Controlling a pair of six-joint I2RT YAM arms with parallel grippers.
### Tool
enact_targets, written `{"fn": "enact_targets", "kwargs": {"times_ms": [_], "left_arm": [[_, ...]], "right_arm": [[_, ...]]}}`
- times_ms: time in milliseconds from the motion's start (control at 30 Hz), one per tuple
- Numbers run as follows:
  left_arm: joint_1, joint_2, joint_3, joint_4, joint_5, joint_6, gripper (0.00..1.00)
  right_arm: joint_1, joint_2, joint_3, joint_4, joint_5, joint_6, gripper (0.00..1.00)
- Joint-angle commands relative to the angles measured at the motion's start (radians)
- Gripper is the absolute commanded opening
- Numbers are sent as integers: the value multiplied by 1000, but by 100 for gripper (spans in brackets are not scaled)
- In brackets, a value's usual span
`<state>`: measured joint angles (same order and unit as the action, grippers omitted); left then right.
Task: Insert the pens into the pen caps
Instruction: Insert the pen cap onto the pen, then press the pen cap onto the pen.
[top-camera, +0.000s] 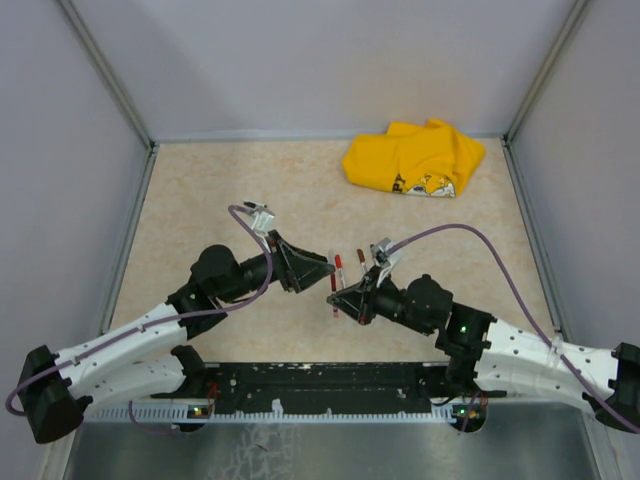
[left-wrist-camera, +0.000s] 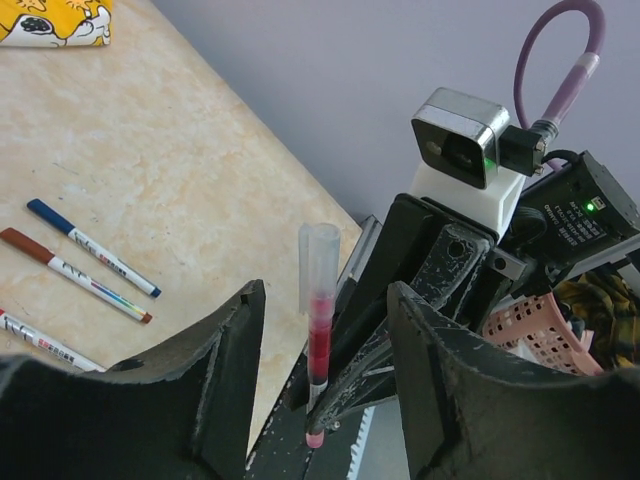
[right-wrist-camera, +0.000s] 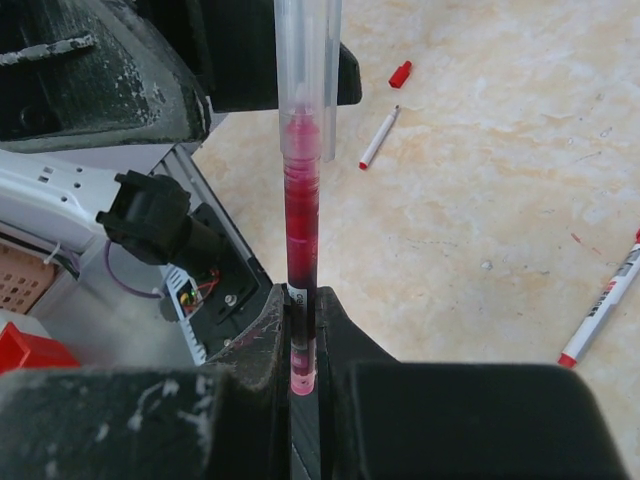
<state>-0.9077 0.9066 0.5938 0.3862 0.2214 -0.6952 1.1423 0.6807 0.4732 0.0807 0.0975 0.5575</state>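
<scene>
1. The right gripper (right-wrist-camera: 300, 312) is clamped tight on the lower part of a red pen (right-wrist-camera: 301, 225), held above the middle of the counter (top-camera: 200, 190), a little toward its near edge.
2. The pen stands up out of the jaws. Its red ink section is in plain view, and a clear cap (right-wrist-camera: 305, 70) sits over its upper end.
3. The left gripper (left-wrist-camera: 325, 298) faces the right one with its fingers (left-wrist-camera: 205, 385) spread wide. It holds nothing. In its wrist view the capped pen stands in the gap between the fingers, touching neither.
4. Beside the grippers, toward the far edge, a blue-capped pen (left-wrist-camera: 92, 247) and a brown-capped pen (left-wrist-camera: 75, 275) lie side by side on the counter. A third pen (left-wrist-camera: 40, 342) lies near them, half hidden by the left finger.
5. The right wrist view shows a loose red cap (right-wrist-camera: 400, 73) on the counter, just beside a red-tipped pen (right-wrist-camera: 380, 137) and not touching it. Another red-tipped pen (right-wrist-camera: 605, 310) lies at that view's right edge.
6. A crumpled yellow cloth (top-camera: 415, 160) sits in the far right corner, well apart from both grippers.
7. A pink basket (left-wrist-camera: 530, 332) shows beyond the counter's edge in the left wrist view.
</scene>
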Motion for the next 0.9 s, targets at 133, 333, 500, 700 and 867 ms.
{"fn": "enact_targets", "kwargs": {"times_ms": [133, 333, 500, 700, 867], "left_arm": [[-1, -16, 12, 13, -12, 8, 67], [-1, -24, 9, 16, -24, 5, 60], [-1, -26, 1, 22, -20, 4, 37], [-2, -26, -12, 30, -9, -4, 18], [-1, -24, -13, 30, -2, -5, 5]], "right_arm": [[0, 2, 15, 53, -71, -4, 0], [0, 28, 15, 60, -133, -5, 0], [0, 42, 23, 53, -106, 2, 0], [0, 39, 40, 56, -65, 1, 0], [-1, 39, 54, 51, -30, -12, 0]]}}
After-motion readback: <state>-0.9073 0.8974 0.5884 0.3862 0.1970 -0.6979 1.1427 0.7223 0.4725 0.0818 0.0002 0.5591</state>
